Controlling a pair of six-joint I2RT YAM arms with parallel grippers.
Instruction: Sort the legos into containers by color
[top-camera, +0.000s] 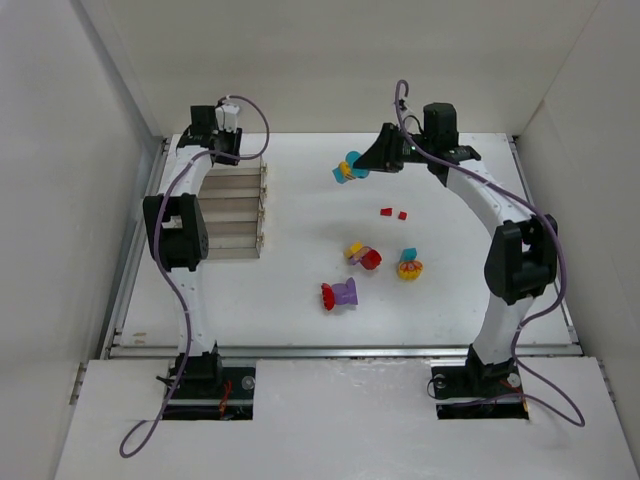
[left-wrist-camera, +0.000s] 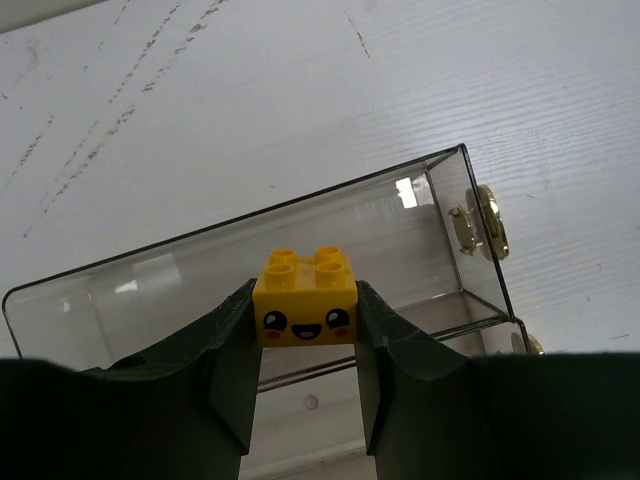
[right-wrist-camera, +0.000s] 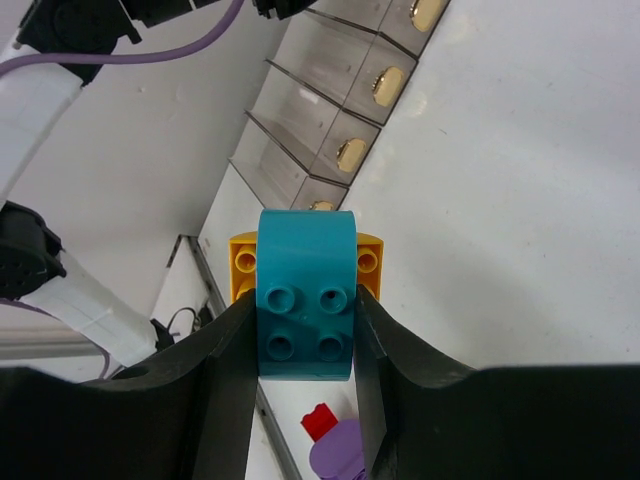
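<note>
My left gripper (left-wrist-camera: 305, 298) is shut on a yellow lego (left-wrist-camera: 304, 318) with a smiling face, held over the far clear container (left-wrist-camera: 180, 275) of the row of containers (top-camera: 235, 212); in the top view it is at the back left (top-camera: 226, 128). My right gripper (right-wrist-camera: 305, 325) is shut on a teal lego (right-wrist-camera: 305, 275) joined to a yellow-orange one (right-wrist-camera: 243, 262), lifted above the table at the back middle (top-camera: 350, 169). Loose legos lie mid-table: two small red pieces (top-camera: 386, 212), a yellow-red-purple clump (top-camera: 362, 255), a cyan-orange clump (top-camera: 410, 266) and a red-purple clump (top-camera: 340, 294).
White walls close in the table on the left, back and right. Gold knobs (left-wrist-camera: 490, 222) stick out from the containers' ends. The left arm (right-wrist-camera: 60, 40) and its purple cable cross the right wrist view's upper left. A metal rail (top-camera: 340, 350) runs along the near table edge.
</note>
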